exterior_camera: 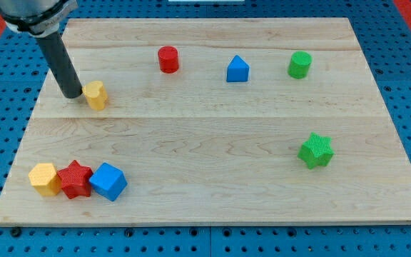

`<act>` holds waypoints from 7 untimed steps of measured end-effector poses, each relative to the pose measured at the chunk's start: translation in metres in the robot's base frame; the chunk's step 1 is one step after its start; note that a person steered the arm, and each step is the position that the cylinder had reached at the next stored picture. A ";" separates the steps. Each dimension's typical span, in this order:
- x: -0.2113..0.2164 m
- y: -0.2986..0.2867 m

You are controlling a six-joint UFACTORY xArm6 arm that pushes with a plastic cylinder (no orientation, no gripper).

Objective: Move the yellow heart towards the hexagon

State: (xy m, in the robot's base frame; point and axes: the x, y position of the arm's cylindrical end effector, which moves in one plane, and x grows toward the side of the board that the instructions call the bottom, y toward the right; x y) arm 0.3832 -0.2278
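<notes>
The yellow heart (95, 94) lies on the wooden board at the upper left. My tip (71, 94) stands just left of it, touching or nearly touching its left side. The yellow hexagon (45, 178) sits at the board's lower left corner, well below the heart. It is the left end of a tight row with a red star (75, 179) and a blue cube (108, 181).
A red cylinder (168, 59), a blue triangular block (237, 70) and a green cylinder (300, 64) lie along the top of the board (212, 143). A green star (315, 150) lies at the right. Blue pegboard surrounds the board.
</notes>
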 end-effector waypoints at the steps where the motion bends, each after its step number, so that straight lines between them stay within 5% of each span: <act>1: -0.036 0.009; 2: -0.034 0.054; 4: 0.046 0.073; 6: 0.002 0.102; 7: -0.019 0.067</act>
